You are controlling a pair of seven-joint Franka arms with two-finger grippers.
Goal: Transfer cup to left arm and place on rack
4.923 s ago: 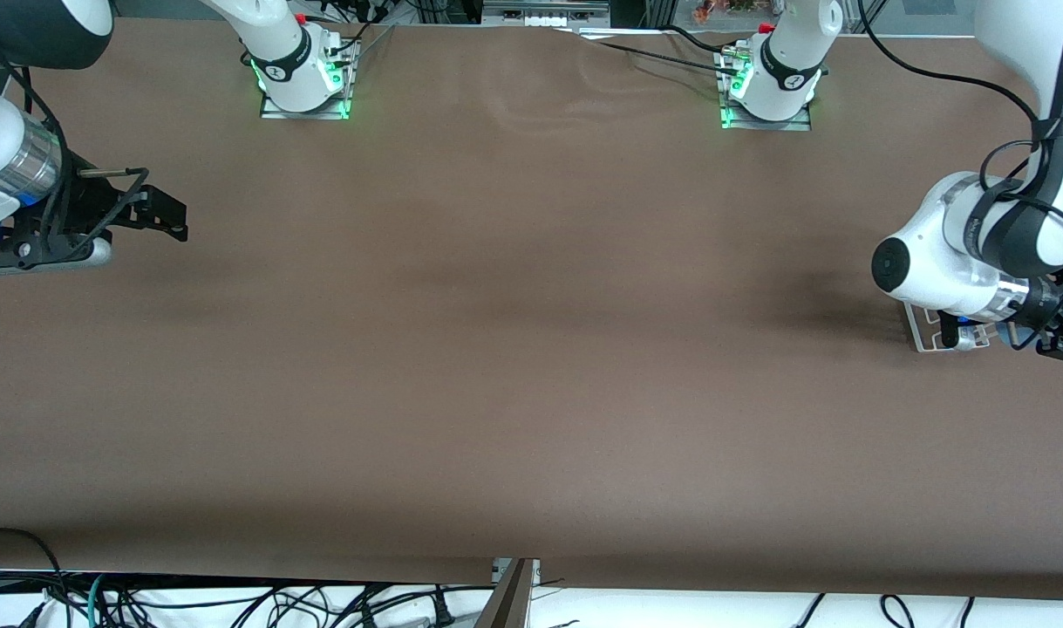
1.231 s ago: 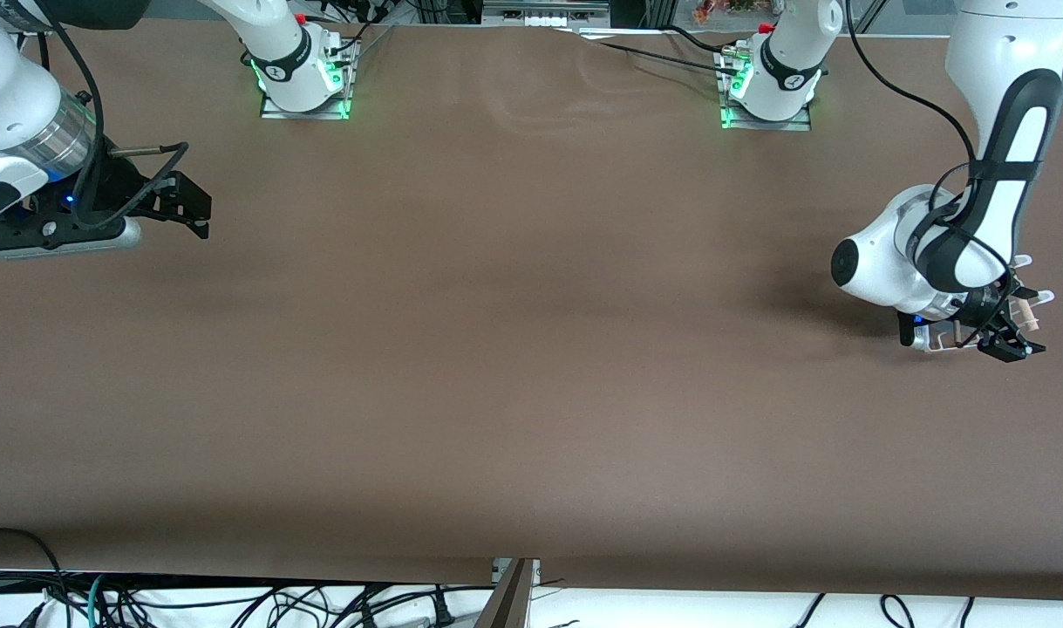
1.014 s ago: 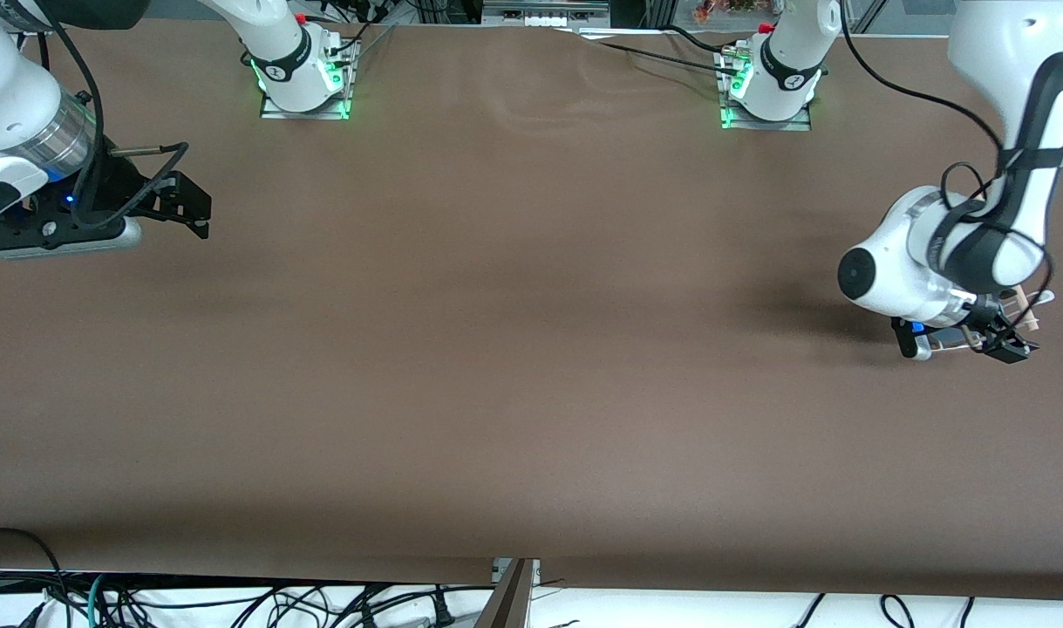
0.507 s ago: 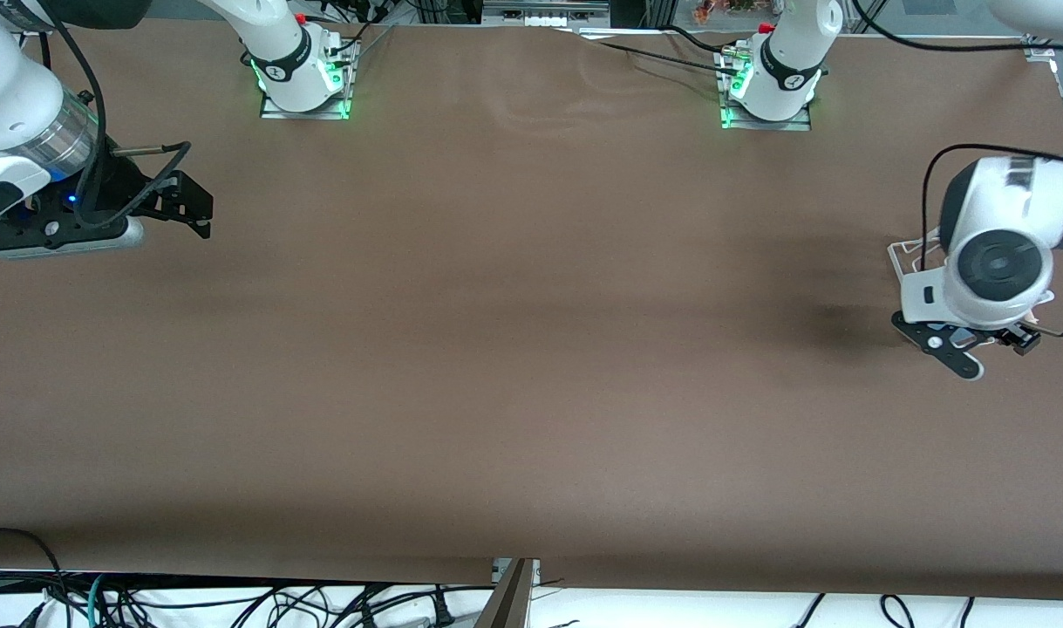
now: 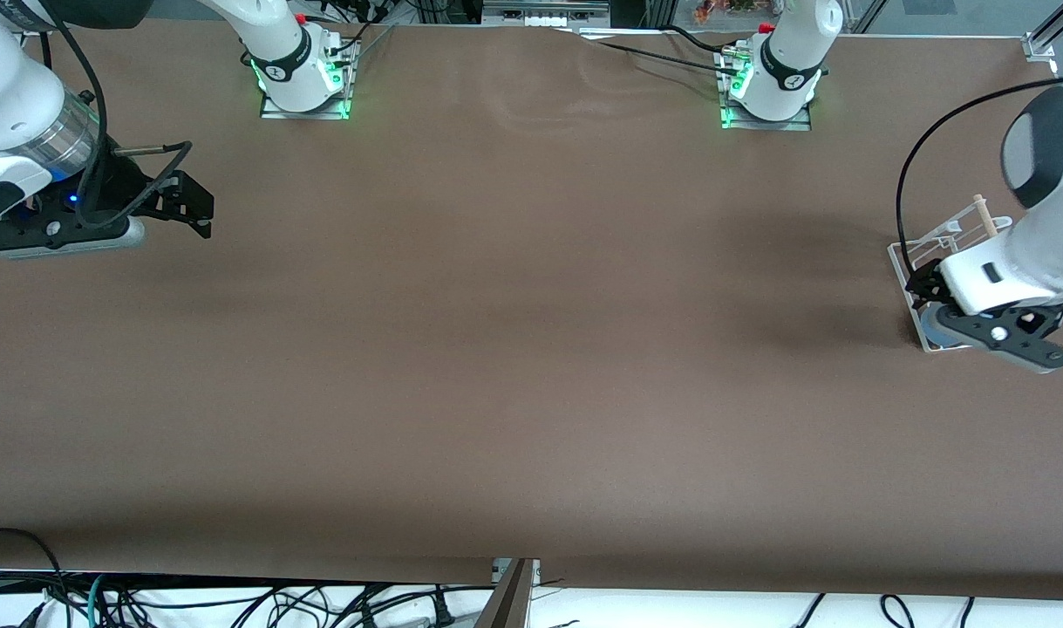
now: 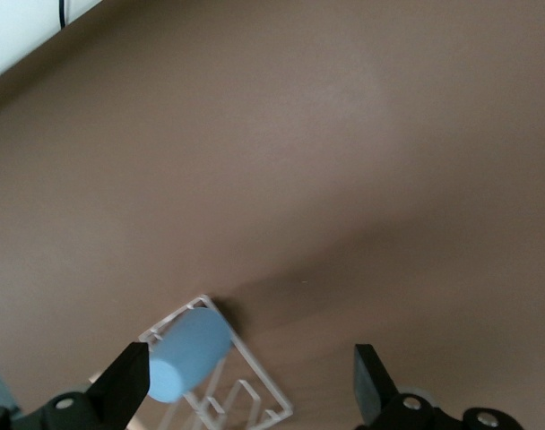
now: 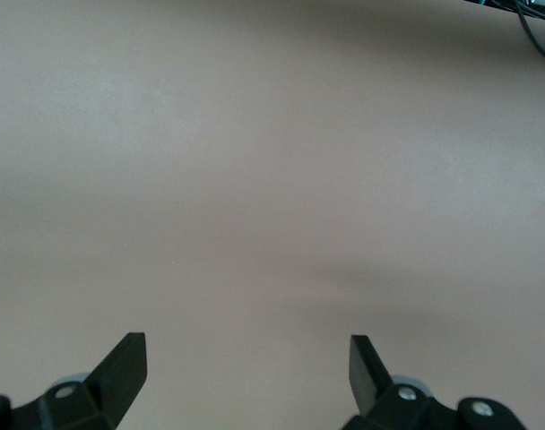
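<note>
Brown table (image 5: 514, 349) (matte, faintly creased near bases).

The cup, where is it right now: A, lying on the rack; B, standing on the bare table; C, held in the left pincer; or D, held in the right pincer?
A: the cup lies on its side on the rack, with the left pincer open above it.

Rack (image 5: 950, 234) mostly hidden under left arm; cup (image 5: 935, 329) barely showing; dowel (image 5: 984, 215) partly covered
</note>
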